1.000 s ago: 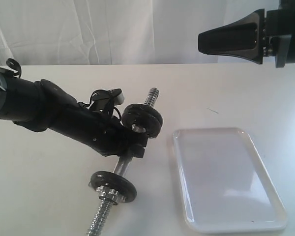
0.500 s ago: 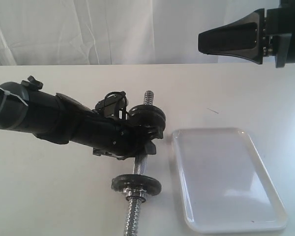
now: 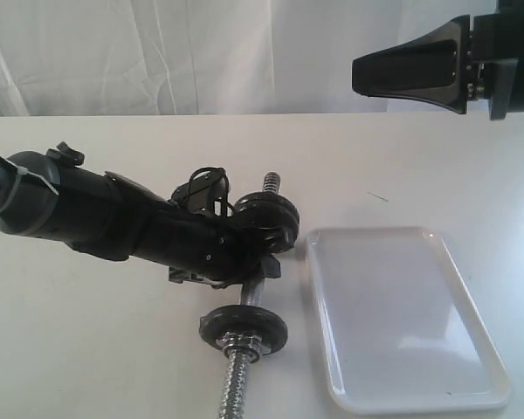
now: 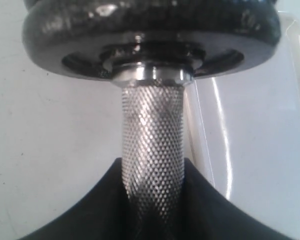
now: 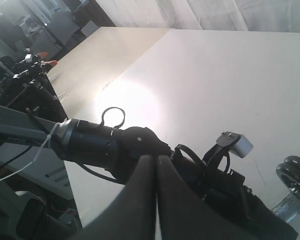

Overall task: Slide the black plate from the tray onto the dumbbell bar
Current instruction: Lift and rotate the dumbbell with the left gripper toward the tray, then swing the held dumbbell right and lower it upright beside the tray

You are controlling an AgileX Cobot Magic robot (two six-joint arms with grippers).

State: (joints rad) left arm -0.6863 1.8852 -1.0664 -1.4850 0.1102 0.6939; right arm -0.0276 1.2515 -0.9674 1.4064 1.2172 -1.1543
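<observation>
Slippage is your main worry. Your left tool (image 3: 249,262) is clamped on the knurled middle of the silver steel dumbbell bar (image 3: 237,377), just beside the long edge of the shallow white glossy plastic tray (image 3: 393,314). That tray holds nothing. The small round black cast-iron plate (image 3: 266,223) already sits on the bar end near the tray's far corner, and a matching disc (image 3: 243,327) sits farther along that edge. Tilt the bar and a plate could slide along the thread, drop onto the white tabletop (image 3: 87,349) or strike the tray rim. Your right tool (image 3: 358,74) hangs pinched shut and empty, high above the tray's far side.
</observation>
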